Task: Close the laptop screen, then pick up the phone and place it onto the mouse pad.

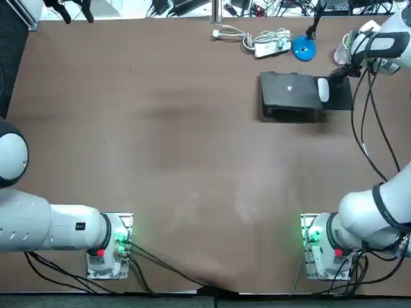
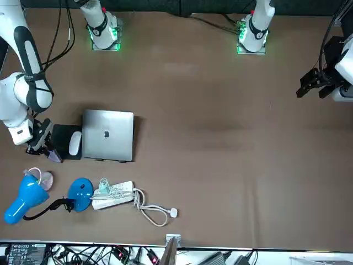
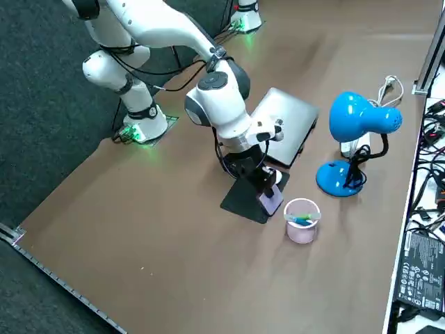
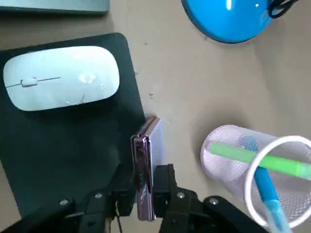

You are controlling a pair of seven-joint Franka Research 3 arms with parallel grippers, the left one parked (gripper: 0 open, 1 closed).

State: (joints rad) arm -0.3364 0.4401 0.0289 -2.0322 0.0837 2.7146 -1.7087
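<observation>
Across the top view, brown surface (image 1: 160, 160) is carrying closed grey laptop (image 1: 290, 91), black mouse pad (image 1: 340, 97), and power strip (image 1: 273, 47) at far edge. From right side, end effector (image 3: 266, 189) is hanging at pad's corner. At wrist, it is clamping slim lilac phone (image 4: 148, 145) edge-on at pad's edge, beside mesh cup (image 4: 243, 179).

1. A brown table (image 1: 160, 160) is shown as the only support.
2. A closed laptop (image 1: 290, 93) is laid flat on it, with a black mouse pad (image 1: 340, 96) just beside.
3. A blue lamp (image 1: 304, 48), a white power strip (image 1: 271, 46) and a pen cup (image 3: 302, 221) are set near its far edge.
</observation>
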